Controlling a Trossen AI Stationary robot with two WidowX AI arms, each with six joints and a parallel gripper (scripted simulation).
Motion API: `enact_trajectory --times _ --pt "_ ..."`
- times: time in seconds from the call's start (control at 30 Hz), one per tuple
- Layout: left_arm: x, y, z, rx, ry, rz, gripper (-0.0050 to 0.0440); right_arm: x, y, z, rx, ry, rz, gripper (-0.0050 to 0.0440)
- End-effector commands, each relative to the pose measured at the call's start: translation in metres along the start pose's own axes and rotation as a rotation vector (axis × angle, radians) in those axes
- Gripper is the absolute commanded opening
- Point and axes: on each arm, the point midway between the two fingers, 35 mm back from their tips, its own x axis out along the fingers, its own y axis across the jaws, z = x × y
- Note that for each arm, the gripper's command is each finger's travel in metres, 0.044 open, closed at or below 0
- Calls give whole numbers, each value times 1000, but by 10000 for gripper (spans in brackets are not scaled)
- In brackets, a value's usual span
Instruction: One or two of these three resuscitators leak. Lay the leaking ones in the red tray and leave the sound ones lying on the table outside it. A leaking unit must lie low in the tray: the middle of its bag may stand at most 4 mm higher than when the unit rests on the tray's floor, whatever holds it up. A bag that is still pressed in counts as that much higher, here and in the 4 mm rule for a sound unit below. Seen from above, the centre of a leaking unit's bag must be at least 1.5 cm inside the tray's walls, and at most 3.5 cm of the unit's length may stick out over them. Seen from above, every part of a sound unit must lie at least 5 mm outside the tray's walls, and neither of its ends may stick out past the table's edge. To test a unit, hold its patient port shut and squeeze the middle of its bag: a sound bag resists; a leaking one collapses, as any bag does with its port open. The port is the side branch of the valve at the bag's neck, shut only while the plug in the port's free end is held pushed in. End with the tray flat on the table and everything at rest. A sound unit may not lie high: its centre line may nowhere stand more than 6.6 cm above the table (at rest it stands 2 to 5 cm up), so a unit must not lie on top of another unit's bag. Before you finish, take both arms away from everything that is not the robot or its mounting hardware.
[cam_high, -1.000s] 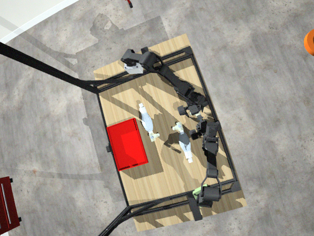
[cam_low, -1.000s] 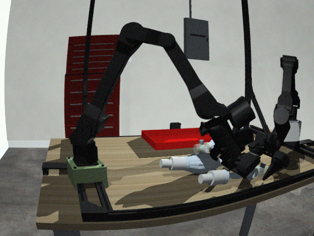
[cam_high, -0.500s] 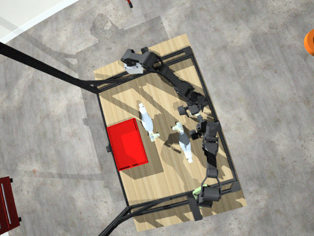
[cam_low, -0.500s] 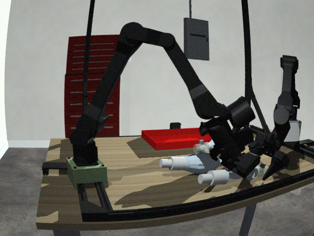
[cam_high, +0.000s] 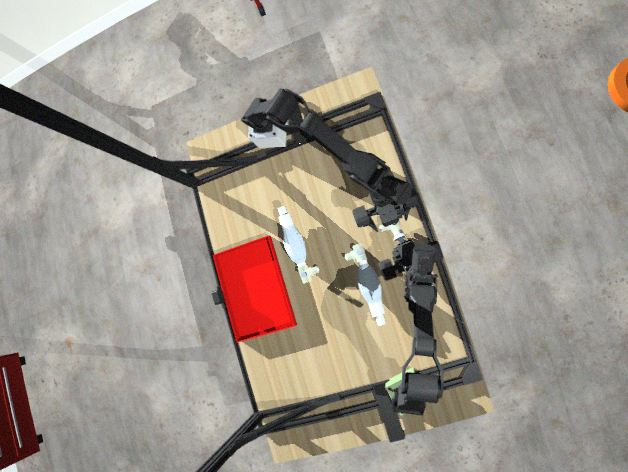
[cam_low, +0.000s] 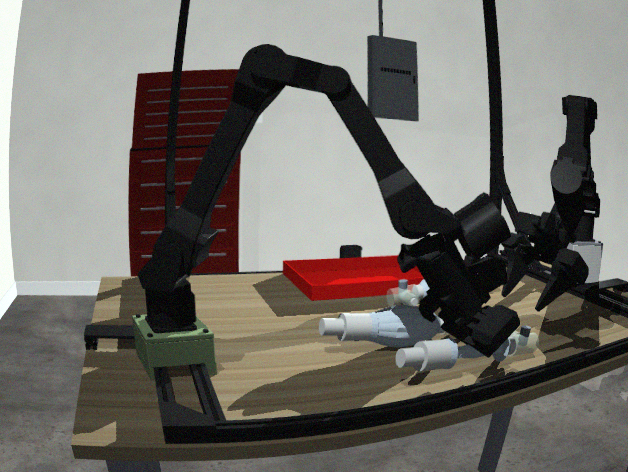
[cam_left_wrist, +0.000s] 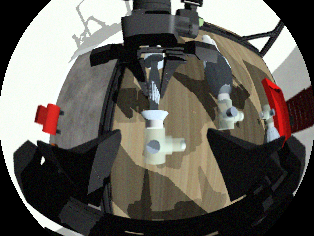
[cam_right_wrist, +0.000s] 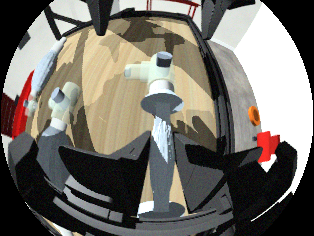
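The end effector (cam_right_wrist: 164, 137) seems clamped on a resuscitator's bag (cam_right_wrist: 161, 175).
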Motion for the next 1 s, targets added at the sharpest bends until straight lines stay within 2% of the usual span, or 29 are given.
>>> enact_trajectory --times 0.0,0.03,0.07,0.2,0.4,0.6,0.63,0.8,0.97 --pt "-6 0 6 4 -7 2 440 0 0 1 0 -3 1 0" --pt "-6 0 6 4 -7 2 440 0 0 1 0 -3 1 0" --pt "-16 -3 8 8 -18 10 440 0 0 0 1 -1 2 0" --pt "-78 -16 29 40 -95 55 440 0 0 0 1 -1 2 0" --pt "-159 -44 40 88 -211 122 440 0 0 0 1 -1 2 0" --pt "-163 -45 40 88 -211 122 440 0 0 0 1 -1 2 0" --pt "-170 -44 46 98 -233 135 440 0 1 0 2 1 3 0" --pt "-232 -77 34 138 -332 193 440 0 1 0 2 1 3 0" --pt "-277 -110 8 179 -430 251 440 0 1 0 2 1 3 0"
